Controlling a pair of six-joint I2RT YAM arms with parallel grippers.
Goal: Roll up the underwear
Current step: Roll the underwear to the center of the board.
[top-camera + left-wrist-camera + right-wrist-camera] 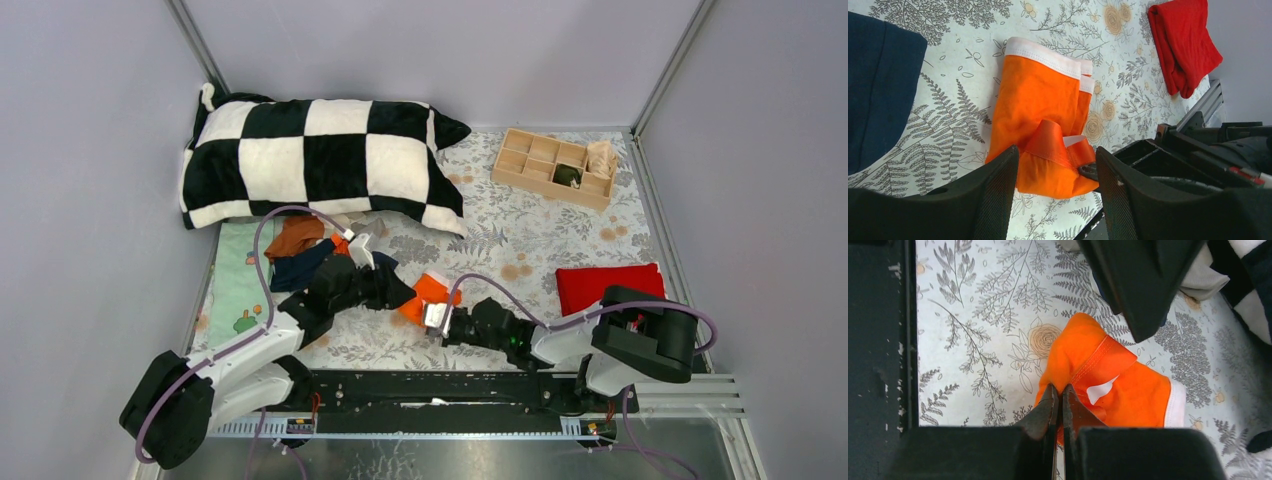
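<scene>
The bright orange underwear (431,293) lies partly folded on the floral cloth, its white waistband at the far end; it also shows in the left wrist view (1038,100) and in the right wrist view (1128,390). My right gripper (437,316) (1058,390) is shut, pinching the near folded end of the orange underwear. My left gripper (398,292) (1055,152) is open and hovers just above the same end, one finger on each side, holding nothing. Navy underwear (300,268) (878,85) and rust-brown underwear (293,237) lie in a pile behind the left arm.
A black-and-white checked pillow (320,160) lies at the back left. A red cloth (610,285) (1183,45) lies at the right. A wooden compartment box (553,168) stands at the back right. A green printed mat (240,285) is at the left, a metal rail (480,392) along the front.
</scene>
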